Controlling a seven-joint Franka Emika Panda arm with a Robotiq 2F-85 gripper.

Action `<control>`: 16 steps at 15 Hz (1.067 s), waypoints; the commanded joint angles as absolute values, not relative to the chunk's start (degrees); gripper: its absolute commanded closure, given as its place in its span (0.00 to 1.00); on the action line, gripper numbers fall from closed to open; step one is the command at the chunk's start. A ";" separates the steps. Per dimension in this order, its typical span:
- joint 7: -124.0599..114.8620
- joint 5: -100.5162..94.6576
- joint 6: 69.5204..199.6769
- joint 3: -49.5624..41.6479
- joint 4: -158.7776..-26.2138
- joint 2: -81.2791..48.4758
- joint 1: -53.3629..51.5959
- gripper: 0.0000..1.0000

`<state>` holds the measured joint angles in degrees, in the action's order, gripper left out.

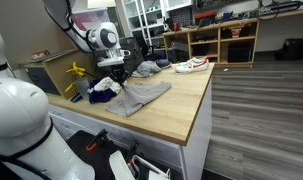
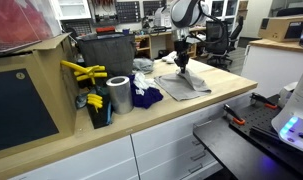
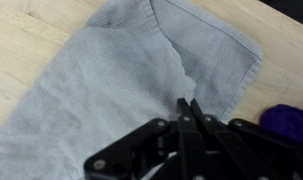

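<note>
A grey cloth (image 1: 139, 95) (image 2: 186, 82) (image 3: 111, 80) lies spread on the wooden worktop (image 1: 181, 110). My gripper (image 3: 188, 103) points down at it near one edge, jaws together. A raised crease in the fabric runs straight up to the fingertips, so a pinch of the cloth sits between them. In both exterior views the gripper (image 1: 113, 72) (image 2: 181, 63) stands upright over the cloth's far part, where the fabric peaks up slightly. A purple cloth (image 3: 286, 120) (image 2: 143, 96) lies right beside the grey one.
A white and red shoe (image 1: 191, 65) sits at the far end of the worktop. A metal can (image 2: 118, 95), yellow tools (image 2: 83, 72) and a black bin (image 2: 106, 50) stand beyond the purple cloth. Shelves line the back wall.
</note>
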<state>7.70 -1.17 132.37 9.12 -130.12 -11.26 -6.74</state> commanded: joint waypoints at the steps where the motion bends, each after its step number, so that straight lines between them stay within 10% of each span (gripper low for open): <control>1: 11.34 1.41 129.02 10.58 -128.47 -12.05 -7.26 0.99; 16: 22.13 1.92 122.34 13.63 -129.15 -12.39 -9.09 0.99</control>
